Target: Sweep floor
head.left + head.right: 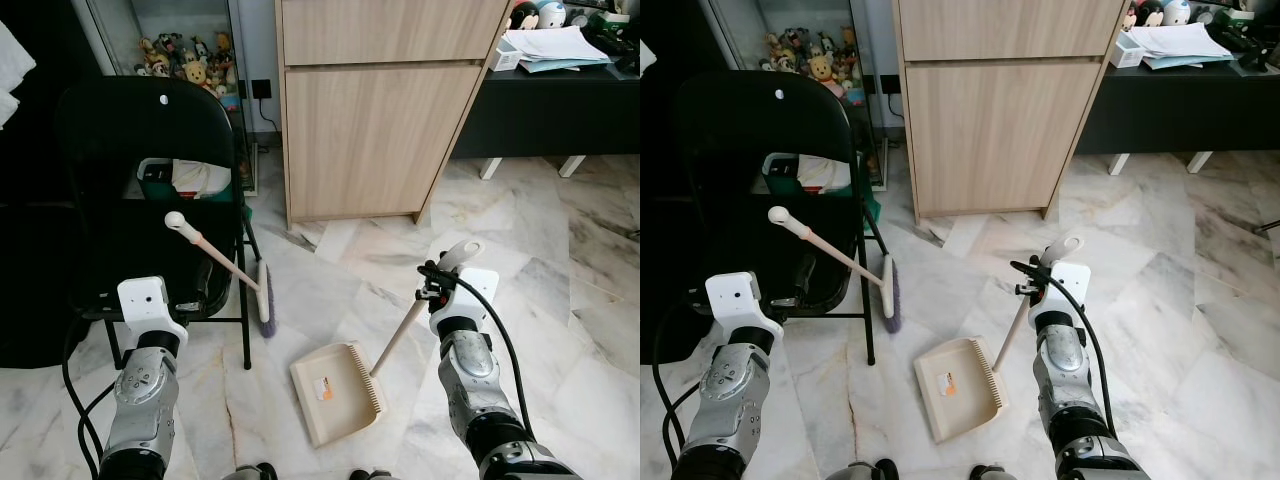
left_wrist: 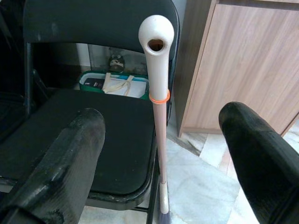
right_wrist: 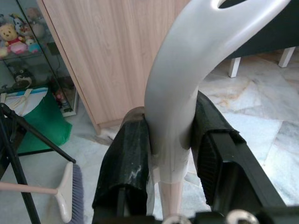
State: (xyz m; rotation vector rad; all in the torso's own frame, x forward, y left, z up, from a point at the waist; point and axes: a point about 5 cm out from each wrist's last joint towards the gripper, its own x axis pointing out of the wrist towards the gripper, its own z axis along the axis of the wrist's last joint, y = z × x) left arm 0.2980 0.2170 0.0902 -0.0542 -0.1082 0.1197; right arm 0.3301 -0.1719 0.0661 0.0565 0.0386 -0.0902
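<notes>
While my right gripper (image 3: pixel 170 158) clamps the dustpan (image 1: pixel 335 392) handle, I should centre the wide-open left gripper (image 2: pixel 163 154) on the broom (image 2: pixel 158 84) handle.

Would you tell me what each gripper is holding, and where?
The right gripper clamps the dustpan handle near its top; the left gripper is open, holding nothing.

- Cream dustpan (image 1: pixel 335 392), orange label
- Pale pink broom (image 1: pixel 222 262), white tip, grey bristles
- Black folding chair (image 1: pixel 150 150)
- Light wood cabinet (image 1: pixel 375 130)
- White-grey veined marble floor (image 1: pixel 560 260)
- Green bag (image 2: pixel 117 86)
</notes>
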